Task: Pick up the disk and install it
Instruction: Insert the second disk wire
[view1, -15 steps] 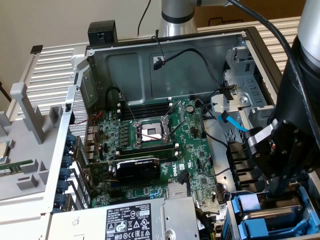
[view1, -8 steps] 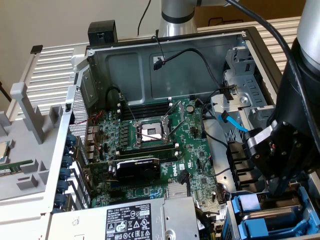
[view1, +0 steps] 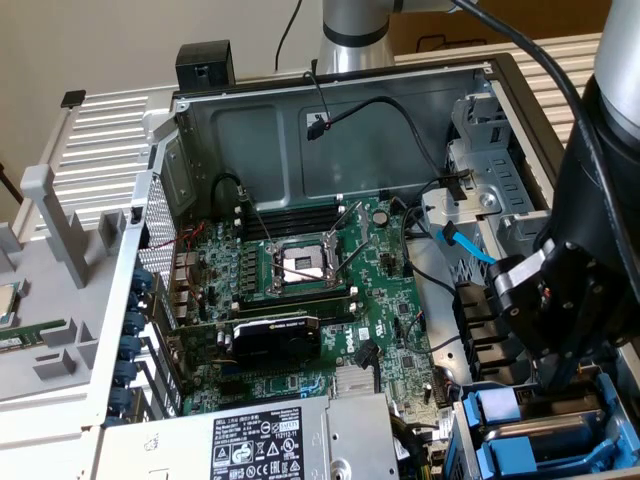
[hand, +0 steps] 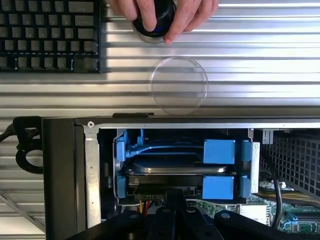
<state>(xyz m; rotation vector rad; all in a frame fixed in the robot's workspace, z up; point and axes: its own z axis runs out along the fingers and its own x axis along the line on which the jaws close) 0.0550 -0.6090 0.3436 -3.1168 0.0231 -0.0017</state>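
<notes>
Gripper (view1: 556, 385), lower right in the exterior view, fingers pressed together over disk (hand: 175, 170), which sits in blue-railed bay (view1: 540, 440). Risk: disk not fully seated, may jam on rails.

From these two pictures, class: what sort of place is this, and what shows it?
Probably a computer assembly or repair bench: an open PC case exposing its motherboard, a keyboard alongside, and a blue-railed disk in its bay.

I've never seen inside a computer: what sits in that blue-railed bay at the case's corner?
A flat silver-metal disk framed by bright blue plastic rails sits in the bay. The black gripper covers its near edge; its label is hidden.
</notes>
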